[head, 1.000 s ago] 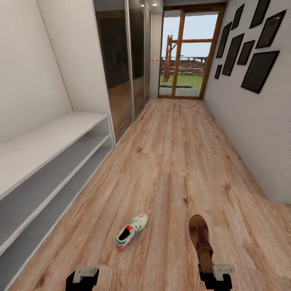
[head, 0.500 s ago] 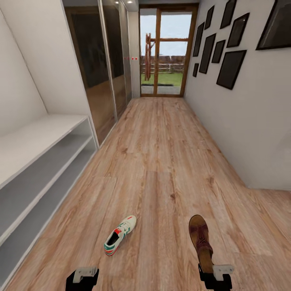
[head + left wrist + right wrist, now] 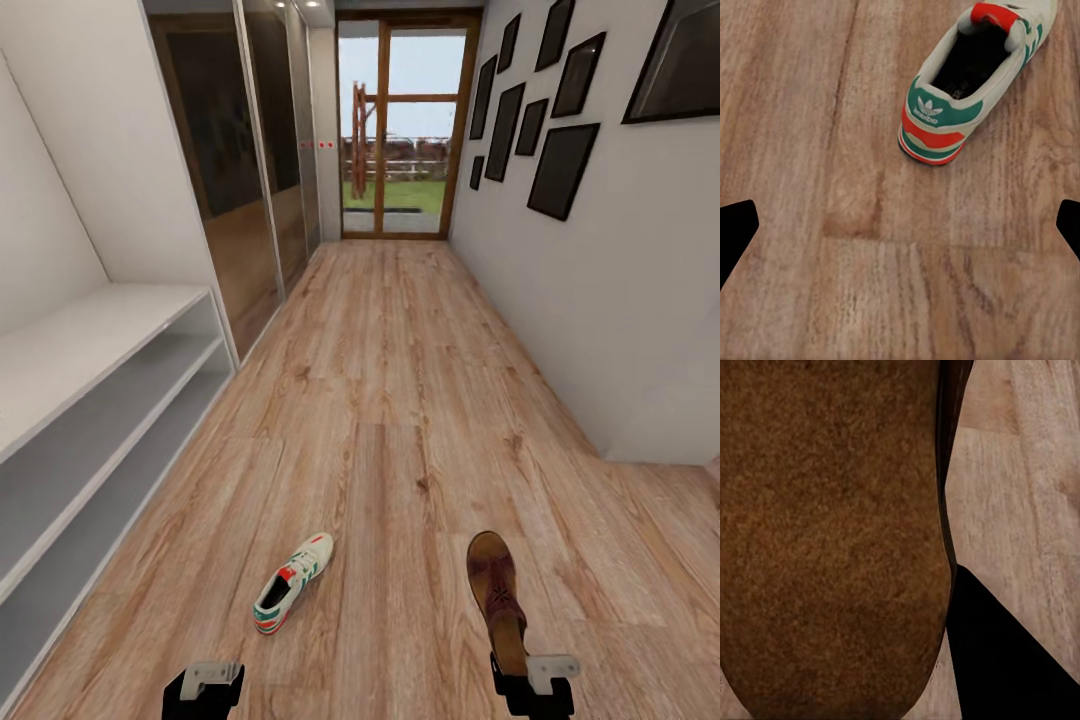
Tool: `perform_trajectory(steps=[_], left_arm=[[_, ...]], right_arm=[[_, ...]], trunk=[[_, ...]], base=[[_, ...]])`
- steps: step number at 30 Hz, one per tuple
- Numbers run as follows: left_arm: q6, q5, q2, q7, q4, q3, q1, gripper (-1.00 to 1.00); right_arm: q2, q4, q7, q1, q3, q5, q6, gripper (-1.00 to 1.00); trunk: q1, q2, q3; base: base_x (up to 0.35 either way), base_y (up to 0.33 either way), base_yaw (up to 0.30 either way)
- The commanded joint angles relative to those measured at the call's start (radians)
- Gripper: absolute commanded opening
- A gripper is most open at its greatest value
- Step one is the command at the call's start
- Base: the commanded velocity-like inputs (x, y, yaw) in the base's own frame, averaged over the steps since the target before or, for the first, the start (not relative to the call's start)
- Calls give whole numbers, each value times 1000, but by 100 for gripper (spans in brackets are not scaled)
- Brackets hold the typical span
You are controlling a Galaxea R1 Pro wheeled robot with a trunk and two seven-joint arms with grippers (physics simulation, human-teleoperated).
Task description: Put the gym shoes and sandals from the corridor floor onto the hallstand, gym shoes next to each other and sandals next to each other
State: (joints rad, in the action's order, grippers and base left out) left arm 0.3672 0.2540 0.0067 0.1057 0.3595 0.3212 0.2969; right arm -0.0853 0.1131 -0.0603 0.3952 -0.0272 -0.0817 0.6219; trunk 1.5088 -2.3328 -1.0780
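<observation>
Where things lie: while the robot faces down the corridor, one gym shoe (image 3: 294, 583) is seen lying on the corridor floor (image 3: 400, 400), ahead of the left gripper (image 3: 204, 682) and apart from it; one sandal (image 3: 497, 598) is held out in front by the right gripper (image 3: 533, 680). The hallstand (image 3: 90, 400) is seen along the left wall, its flat worktop and two low shelves bare in the part shown.
Left fingers: spread wide in the left wrist view, with nothing between them; the gym shoe (image 3: 971, 79) is shown heel-first beyond them.
Right fingers: closed on the heel end of the sandal (image 3: 832, 540), whose brown surface is pressed close to the camera; one dark finger (image 3: 1005, 660) is seen beside it.
Handling of the gym shoe: judged light, with a soft upper that gives and a stiffer sole and heel cup; the padded heel collar or the sides near the opening are judged the surest places to be taken hold of.
Handling of the sandal: judged light and fairly stiff in the sole; with its open back, a hold at the heel leaves the toe hanging forward, so swinging may be expected.
Writing and marks: a white trefoil logo with lettering under it is shown on the green heel patch of the gym shoe; the letters are distorted and cannot be read with certainty. A small flower-like cut pattern is seen on the sandal's upper.
</observation>
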Motion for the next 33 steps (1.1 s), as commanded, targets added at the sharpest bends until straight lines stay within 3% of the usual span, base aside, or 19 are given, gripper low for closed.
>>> perform_trajectory(steps=[1, 13, 22, 33], left_arm=[[4, 8, -1, 6, -1, 9, 1, 100], [4, 8, -1, 6, -1, 9, 1, 100], [4, 8, -1, 6, -1, 9, 1, 100], [11, 8, -2, 6, -1, 9, 1, 100]], right_arm=[[0, -1, -4, 1, -3, -6, 2, -100], [1, -1, -6, 1, -3, -4, 2, -100], [1, -1, -6, 1, -3, -4, 2, -100], [1, 0, -6, 1, -3, -4, 2, -100]], trunk=[[0, 0, -1], [0, 0, -1], [0, 0, -1], [0, 0, -1]], base=[[0, 38, 0], [0, 256, -36], [43, 303, -242], [220, 254, -281]])
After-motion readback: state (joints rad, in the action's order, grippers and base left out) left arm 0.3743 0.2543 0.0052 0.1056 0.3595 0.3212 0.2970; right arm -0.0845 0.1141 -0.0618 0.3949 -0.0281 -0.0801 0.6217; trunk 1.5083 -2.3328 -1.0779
